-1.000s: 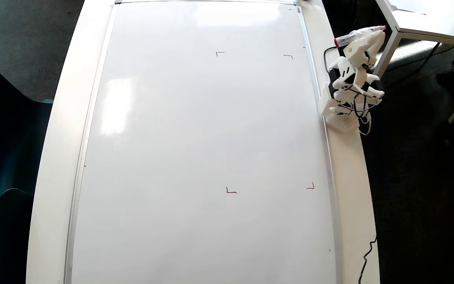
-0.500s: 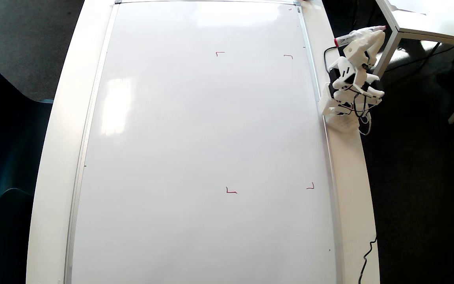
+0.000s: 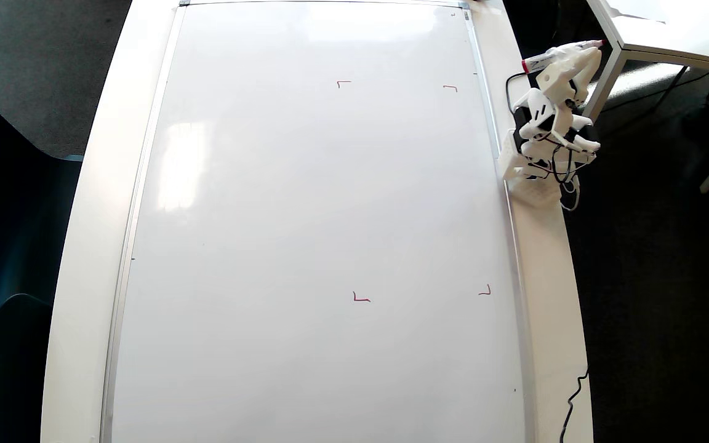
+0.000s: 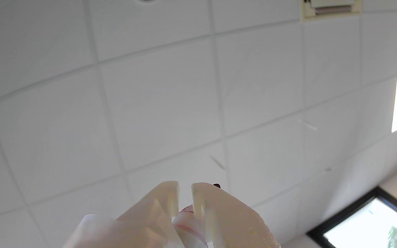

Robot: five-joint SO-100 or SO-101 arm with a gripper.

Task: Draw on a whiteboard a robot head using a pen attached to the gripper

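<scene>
- The whiteboard (image 3: pixel 305 234) lies flat on a table (image 3: pixel 93 184), filling most of the overhead view.
- Four corner ticks (image 3: pixel 343 82) sit in the board's right half, at 1, 2, 4 and 5 o'clock of the board's middle.
- The arm's base (image 3: pixel 530 178) stands on the table just beside the board's right edge, at 2 o'clock.
- The gripper (image 3: pixel 576 55) with the pen (image 3: pixel 545 59) hangs off the board, at 12 o'clock of the base.
- A desk (image 3: pixel 668 37) stands at the top right corner.

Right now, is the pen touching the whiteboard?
No. The pen sits in the gripper beside the whiteboard, off its right edge; the wrist view faces the ceiling.
</scene>
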